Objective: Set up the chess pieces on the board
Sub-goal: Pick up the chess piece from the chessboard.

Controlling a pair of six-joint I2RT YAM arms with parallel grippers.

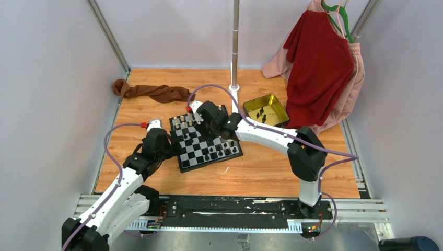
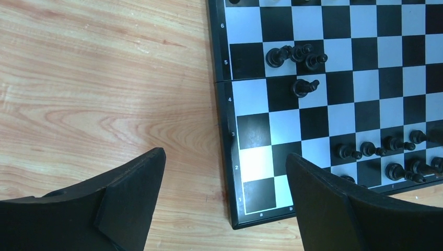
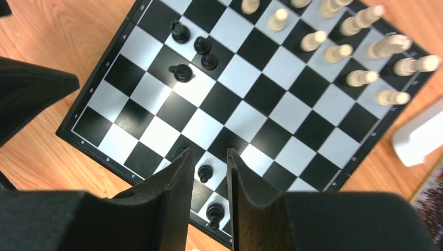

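Note:
The board [image 1: 194, 161] lies on the wooden table between my arms. Cream chess pieces [image 3: 339, 52] stand in two rows along one side. Black chess pieces [image 2: 386, 144] stand along the opposite side, and three more with a fourth beside them cluster mid-board [image 2: 298, 55]. My left gripper [image 2: 224, 155] hangs wide open over the board's corner near square a1, one finger over the wood, one over the squares, holding nothing. My right gripper [image 3: 209, 152] hovers above the black rows, its jaws a narrow gap apart with nothing between; a black pawn [image 3: 205, 172] shows below through the gap.
A yellow-gold tin [image 1: 276, 101] holding a few black pieces sits right of the board. A brown cloth [image 1: 151, 91] lies at the back left. Red and pink garments [image 1: 318, 68] hang at the back right beside a metal pole [image 1: 235, 47]. Grey walls close in both sides.

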